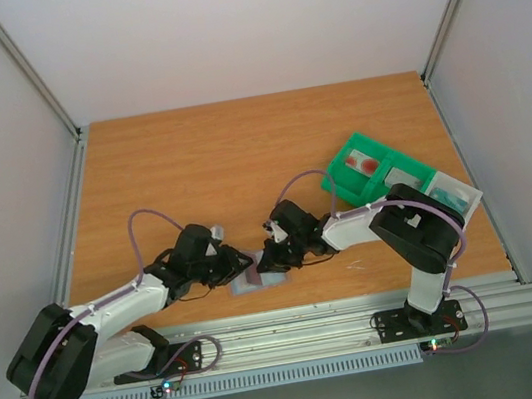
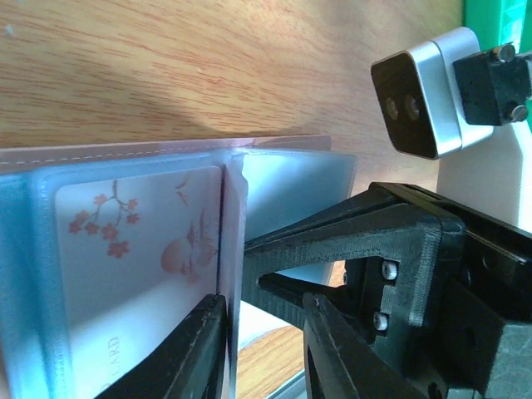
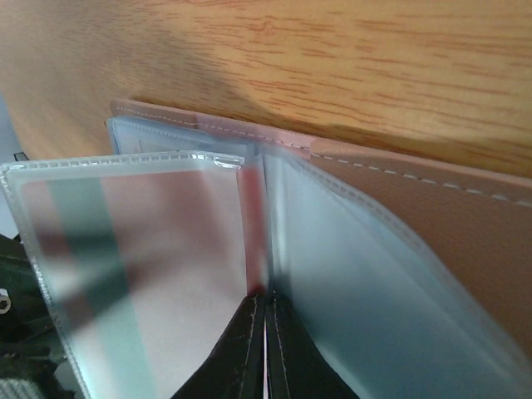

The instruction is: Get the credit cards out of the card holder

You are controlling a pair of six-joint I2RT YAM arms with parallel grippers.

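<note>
Both arms have met over the card holder (image 1: 259,280), which lies open near the near edge of the table (image 1: 237,143), about midway between left and right. A green tray (image 1: 343,187) sits well apart at the far right, with something white and red in one compartment, too small to name.

The right gripper (image 3: 264,337) has its 2 fingers pressed together on the thin edge of one clear sleeve leaf, which stands upright from the holder's spine. Through that frosted leaf I can make out a card with a dark stripe (image 3: 125,274). The left gripper (image 2: 264,303) comes at the same leaf from the other side. Its fingers are apart, one lying against the leaf and the other short of it, so nothing is clamped there yet. Another card, pale with a blossom print (image 2: 133,266), sits inside the sleeve to its left.

This looks like the step of reaching a card while the holder is held steady; no card is out of its sleeve here. Next, I'd guess the left fingers must close on a card's edge rather than on the plastic alone, then draw it straight out along the sleeve while the right grip holds the leaf firm
</note>
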